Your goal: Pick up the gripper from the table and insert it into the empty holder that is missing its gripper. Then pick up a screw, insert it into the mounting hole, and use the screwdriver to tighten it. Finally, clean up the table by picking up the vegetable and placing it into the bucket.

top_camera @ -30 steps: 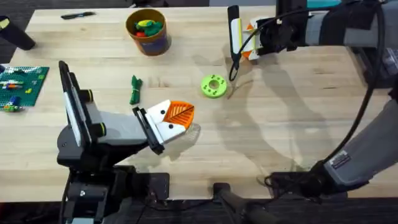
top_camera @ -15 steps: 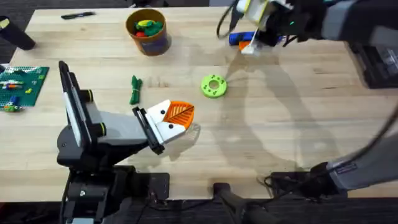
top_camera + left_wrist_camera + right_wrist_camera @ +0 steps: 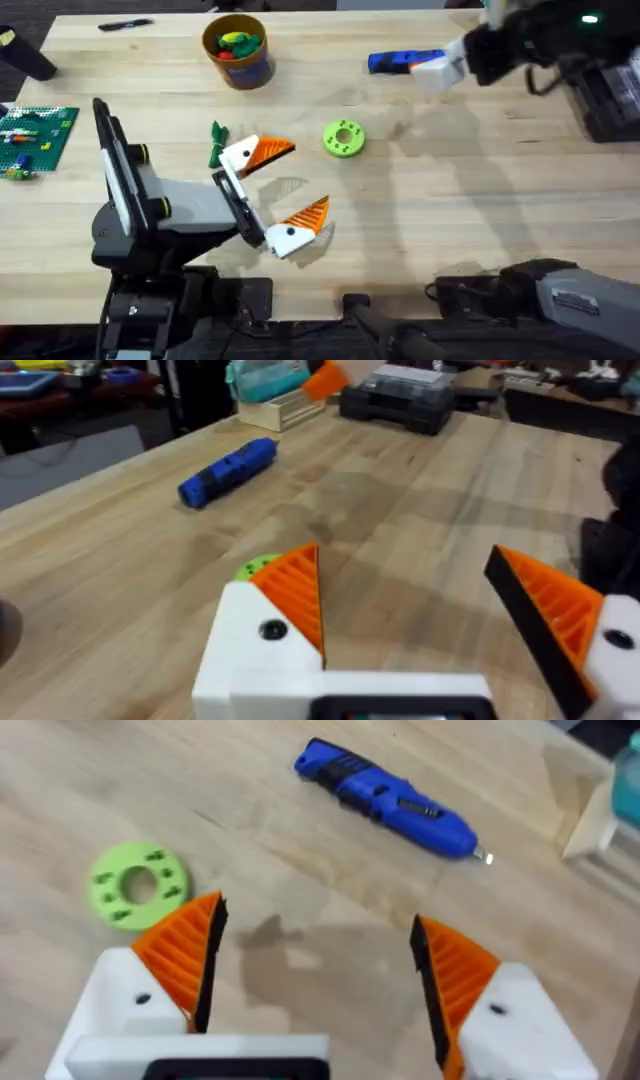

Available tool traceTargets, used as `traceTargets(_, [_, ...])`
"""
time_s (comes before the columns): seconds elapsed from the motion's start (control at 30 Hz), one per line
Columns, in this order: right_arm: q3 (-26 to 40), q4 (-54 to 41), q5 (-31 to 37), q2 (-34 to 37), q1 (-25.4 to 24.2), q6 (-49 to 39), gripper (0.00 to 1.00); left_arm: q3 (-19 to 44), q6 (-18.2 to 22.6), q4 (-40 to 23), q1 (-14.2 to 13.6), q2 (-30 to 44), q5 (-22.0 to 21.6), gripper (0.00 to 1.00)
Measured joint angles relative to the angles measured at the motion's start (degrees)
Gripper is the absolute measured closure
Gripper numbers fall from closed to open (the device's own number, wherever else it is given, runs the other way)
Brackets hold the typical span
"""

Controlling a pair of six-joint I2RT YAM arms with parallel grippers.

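**Inspector:** Firstly, the tabletop (image 3: 450,230). What had changed on it?

**Assistant:** Two things, sir. The left gripper (image 3: 288,180), closed a second earlier, stood wide open, its orange pads well apart and nothing between them. The right gripper (image 3: 318,930), which had carried the screwdriver (image 3: 400,61) upright, was likewise open and empty. The screwdriver lay flat near the far edge, just beside that gripper.

**Inspector:** Meaning for the task?

**Assistant:** In my judgement the tightening was finished and the tool put down. Clean-up appeared next.

**Inspector:** Positions?

**Assistant:** The bucket (image 3: 238,50) stood at the far side, left of centre, toys inside. The vegetable (image 3: 217,143) lay just beside the left gripper's far finger, short of the bucket.

**Inspector:** Room to move?

**Assistant:** Ample. Bare wood lay between vegetable and bucket. The green disc (image 3: 344,138) sat to the right, apart from that path. The screwdriver lay close to the far edge and could roll, I judged.
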Motion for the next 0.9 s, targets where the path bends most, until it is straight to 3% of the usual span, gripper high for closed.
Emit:
traceTargets(0.03, [0.0, -8.1, 0.8, -6.5, 0.0, 7.1, 0.009, 0.0, -3.8, 0.4, 0.0, 0.0, -4.5, 0.015])
traceTargets(0.1, [0.0, -11.9, 2.2, -9.0, 0.0, 11.0, 0.009, 0.9, -6.6, -1.7, 0.0, 0.0, -7.7, 0.016])
traceTargets(0.27, [1.4, -19.8, 5.2, -12.1, 0.0, 16.5, 0.009, 8.2, -10.2, -20.9, 0.0, 0.2, -18.1, 0.015])
traceTargets(0.33, [2.5, -21.6, 5.7, -12.2, 0.0, 17.8, 0.009, 11.8, -10.3, -25.4, 0.0, 1.3, -21.6, 0.015])
traceTargets(0.5, [3.7, -22.4, 6.2, -12.2, 0.0, 20.6, 0.009, 25.5, -6.3, -34.9, 0.0, 10.4, -28.8, 0.015])
traceTargets(0.7, [3.8, -23.7, 6.2, -12.2, -1.6, 24.5, 0.009, 41.4, -0.6, -48.6, 0.0, 30.1, -36.7, 0.015])
traceTargets(0.9, [3.8, -23.8, 6.2, -12.2, -2.1, 25.7, 0.009, 55.3, 1.1, -51.7, 0.0, 48.7, -39.6, 0.015])
